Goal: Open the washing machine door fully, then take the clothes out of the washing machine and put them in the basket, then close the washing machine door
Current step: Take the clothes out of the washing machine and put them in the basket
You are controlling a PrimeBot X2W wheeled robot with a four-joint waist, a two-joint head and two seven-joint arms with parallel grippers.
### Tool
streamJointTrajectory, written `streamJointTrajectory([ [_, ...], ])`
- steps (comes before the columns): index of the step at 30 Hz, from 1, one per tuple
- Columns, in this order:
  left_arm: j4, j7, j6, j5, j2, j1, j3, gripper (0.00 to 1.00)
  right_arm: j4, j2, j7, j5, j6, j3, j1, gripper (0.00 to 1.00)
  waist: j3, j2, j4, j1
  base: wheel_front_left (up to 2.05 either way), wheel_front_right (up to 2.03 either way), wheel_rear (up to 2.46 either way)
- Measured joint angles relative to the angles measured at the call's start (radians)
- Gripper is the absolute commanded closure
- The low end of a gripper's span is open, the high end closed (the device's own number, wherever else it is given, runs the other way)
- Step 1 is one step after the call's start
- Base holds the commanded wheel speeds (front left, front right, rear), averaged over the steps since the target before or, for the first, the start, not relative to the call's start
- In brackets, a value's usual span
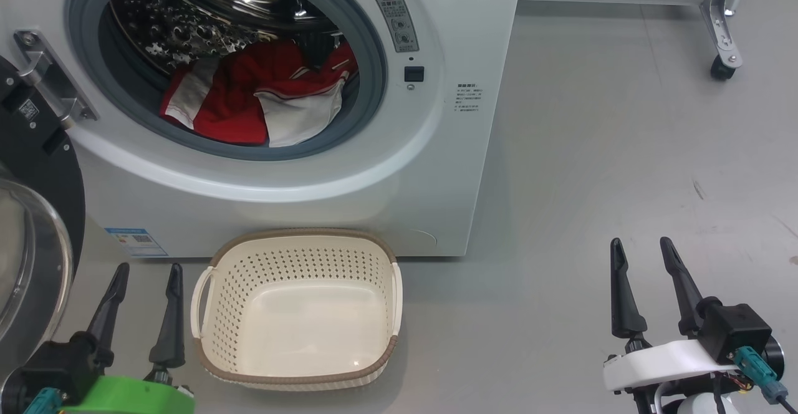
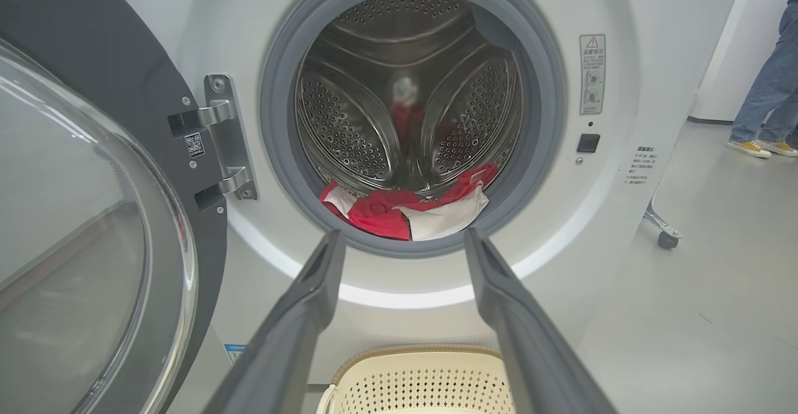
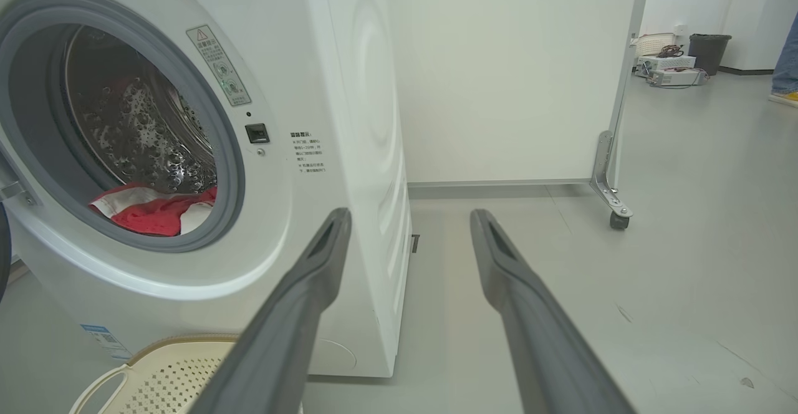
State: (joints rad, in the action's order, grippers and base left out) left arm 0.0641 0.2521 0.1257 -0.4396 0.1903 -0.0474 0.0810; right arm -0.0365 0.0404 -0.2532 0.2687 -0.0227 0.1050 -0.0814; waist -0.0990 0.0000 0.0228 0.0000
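Note:
The white washing machine (image 1: 436, 171) (image 2: 629, 227) (image 3: 349, 90) stands with its door (image 1: 31, 227) (image 2: 93, 214) swung open to the left. Red and white clothes (image 1: 262, 96) (image 2: 411, 211) (image 3: 156, 211) lie at the bottom of the steel drum. The cream basket (image 1: 299, 308) (image 2: 424, 380) (image 3: 162, 373) sits empty on the floor before the machine. My left gripper (image 1: 146, 274) (image 2: 402, 239) is open, low at the basket's left, pointing at the drum. My right gripper (image 1: 642, 249) (image 3: 411, 217) is open over bare floor, well right of the machine.
A white partition on a metal caster foot (image 1: 723, 65) (image 3: 617, 214) stands behind and right of the machine. A person's legs in jeans and yellow shoes (image 2: 764, 90) stand at the far right. Boxes and a dark bin (image 3: 686, 58) lie far off. Grey floor (image 1: 623, 152) spreads right.

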Motion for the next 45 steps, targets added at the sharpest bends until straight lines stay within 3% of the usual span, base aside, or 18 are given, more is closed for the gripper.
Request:
streamJointTrajectory([
  [45, -0.015, 0.000, 0.000, 0.001, 0.022, 0.003, 0.017, 0.00, 0.007, 0.000, 0.000, 0.000, 0.016, 0.033, 0.002, 0.00, -0.064, 0.0000, -0.008, 0.0000, 0.14, -0.14, 0.00],
])
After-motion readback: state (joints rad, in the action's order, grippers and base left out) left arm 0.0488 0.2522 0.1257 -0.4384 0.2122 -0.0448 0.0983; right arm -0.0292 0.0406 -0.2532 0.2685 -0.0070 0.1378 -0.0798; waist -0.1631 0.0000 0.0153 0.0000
